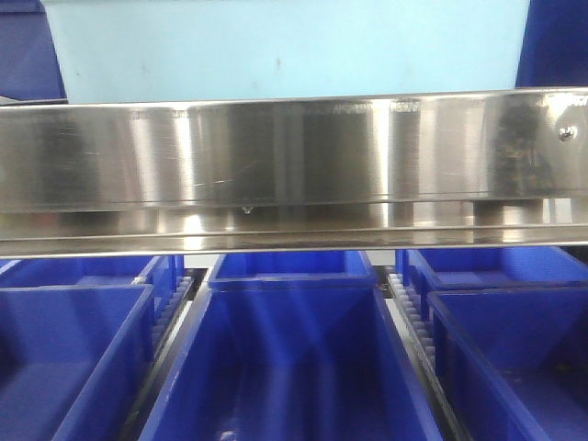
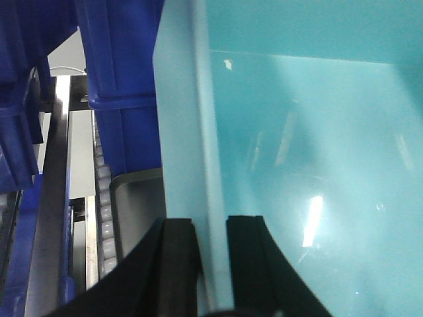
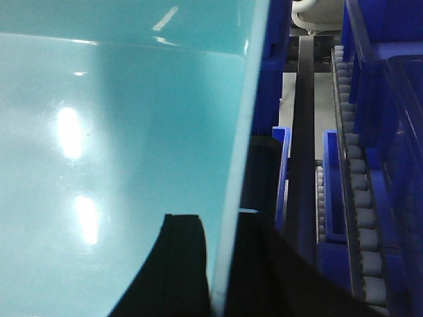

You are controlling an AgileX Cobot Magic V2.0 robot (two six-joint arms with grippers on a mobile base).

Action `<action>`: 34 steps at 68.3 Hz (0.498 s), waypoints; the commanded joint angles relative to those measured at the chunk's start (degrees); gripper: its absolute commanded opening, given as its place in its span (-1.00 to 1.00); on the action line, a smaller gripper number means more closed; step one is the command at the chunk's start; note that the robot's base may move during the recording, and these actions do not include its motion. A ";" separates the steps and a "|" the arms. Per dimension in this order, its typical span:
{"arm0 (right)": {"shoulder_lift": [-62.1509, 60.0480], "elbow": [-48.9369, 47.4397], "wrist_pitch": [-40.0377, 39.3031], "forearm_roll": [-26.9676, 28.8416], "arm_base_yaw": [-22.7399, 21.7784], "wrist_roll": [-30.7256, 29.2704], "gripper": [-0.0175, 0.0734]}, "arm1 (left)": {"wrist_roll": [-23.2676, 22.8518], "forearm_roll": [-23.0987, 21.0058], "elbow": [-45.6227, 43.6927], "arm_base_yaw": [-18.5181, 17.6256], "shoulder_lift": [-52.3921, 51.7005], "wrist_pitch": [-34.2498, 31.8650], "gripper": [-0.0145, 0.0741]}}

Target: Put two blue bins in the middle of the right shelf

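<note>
The shelf rail point(image 1: 294, 156) hides the bottom of the pale bin point(image 1: 285, 46).

Bin point(image 1: 276, 46) above and behind shelf rail point(image 1: 294, 156), other bins point(image 1: 294, 358) in rows below, roller tracks point(image 1: 411, 317) between them

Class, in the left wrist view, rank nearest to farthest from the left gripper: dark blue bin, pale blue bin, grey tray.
1. The pale blue bin: its wall sits between the left gripper's fingers.
2. The grey tray: just left of it.
3. The dark blue bin: beyond, upper left.
</note>
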 commanded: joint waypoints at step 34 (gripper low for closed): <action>-0.41 -0.47 -0.50 -0.61 -0.30 -0.95 -0.95 | 0.02 -3.46 -0.88 0.02 -0.79 -0.72 -0.92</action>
